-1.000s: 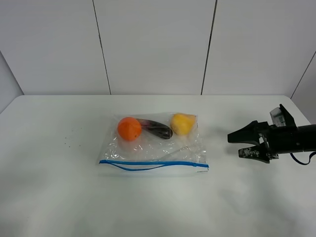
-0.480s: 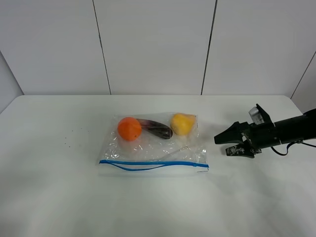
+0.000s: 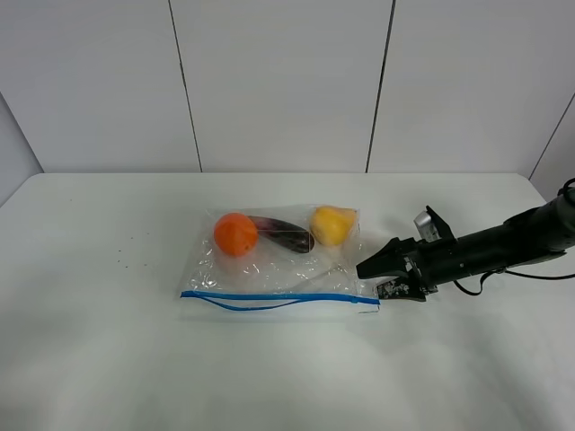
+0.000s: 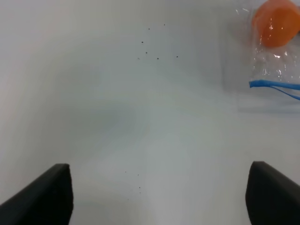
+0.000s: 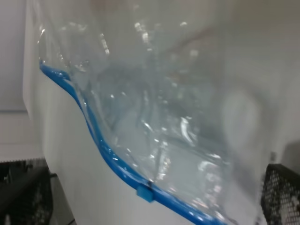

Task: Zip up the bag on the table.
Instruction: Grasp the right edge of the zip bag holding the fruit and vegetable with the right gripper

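Note:
The bag [image 3: 278, 269], clear crinkly plastic, lies flat mid-table [image 3: 90, 359] with an orange [image 3: 235, 233], a dark eggplant [image 3: 283, 233] and a yellow pear [image 3: 331, 224] inside. Its blue zip strip [image 3: 278, 298] runs along the front edge and bows apart in the left half. My right gripper [image 3: 371, 280] is open at the bag's front right corner, fingers low over the table. In the right wrist view the zip strip [image 5: 93, 140] and its small blue slider [image 5: 145, 192] lie between the open fingers [image 5: 281, 187]. My left gripper [image 4: 159, 197] is open over bare table, left of the bag [image 4: 274, 61].
White wall panels [image 3: 278, 81] stand behind the table's far edge. A few dark specks [image 3: 126, 251] dot the tabletop left of the bag. The left arm does not show in the exterior high view.
My right gripper has moved left across the table, from well right of the bag to its front right corner, staying open. The bag has not moved.

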{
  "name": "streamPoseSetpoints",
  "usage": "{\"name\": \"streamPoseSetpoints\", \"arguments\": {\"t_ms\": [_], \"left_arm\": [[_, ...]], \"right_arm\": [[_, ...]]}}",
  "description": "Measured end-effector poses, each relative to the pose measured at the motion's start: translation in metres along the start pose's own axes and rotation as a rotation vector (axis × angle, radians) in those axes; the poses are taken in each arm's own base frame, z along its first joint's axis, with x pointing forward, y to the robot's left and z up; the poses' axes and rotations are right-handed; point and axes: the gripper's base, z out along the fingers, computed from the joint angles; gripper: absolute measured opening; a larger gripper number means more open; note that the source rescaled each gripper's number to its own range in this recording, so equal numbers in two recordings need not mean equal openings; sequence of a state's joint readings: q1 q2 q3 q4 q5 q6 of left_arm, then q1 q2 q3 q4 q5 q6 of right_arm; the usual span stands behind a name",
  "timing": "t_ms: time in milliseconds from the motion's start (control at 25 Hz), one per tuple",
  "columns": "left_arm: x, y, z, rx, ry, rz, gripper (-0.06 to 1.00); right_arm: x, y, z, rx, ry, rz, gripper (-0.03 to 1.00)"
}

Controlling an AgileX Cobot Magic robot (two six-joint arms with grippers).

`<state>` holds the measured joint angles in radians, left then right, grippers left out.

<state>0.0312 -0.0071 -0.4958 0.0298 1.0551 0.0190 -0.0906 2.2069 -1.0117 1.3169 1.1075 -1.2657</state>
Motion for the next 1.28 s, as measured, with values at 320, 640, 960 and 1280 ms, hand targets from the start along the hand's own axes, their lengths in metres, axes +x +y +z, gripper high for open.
{"name": "streamPoseSetpoints", "arguments": {"t_ms": [320,640,960,1280], "left_arm": [[0.0,0.0,0.0,0.0,0.0,0.0,1.0],[0.0,0.0,0.0,0.0,0.0,0.0,1.0],[0.0,0.0,0.0,0.0,0.0,0.0,1.0],[0.0,0.0,0.0,0.0,0.0,0.0,1.0]], "right_arm": [[-0.0001,0.0005,0.006,-0.002,-0.002,0.007,0.91],[-0.0003,-0.0038,0.0071,0.025,-0.01,0.017,0.51],[-0.0008,-0.0039,0.0071,0.026,-0.015,0.021,0.39],[-0.0014,-0.0041,0.0071,0.028,-0.022,0.024,0.12]]}}
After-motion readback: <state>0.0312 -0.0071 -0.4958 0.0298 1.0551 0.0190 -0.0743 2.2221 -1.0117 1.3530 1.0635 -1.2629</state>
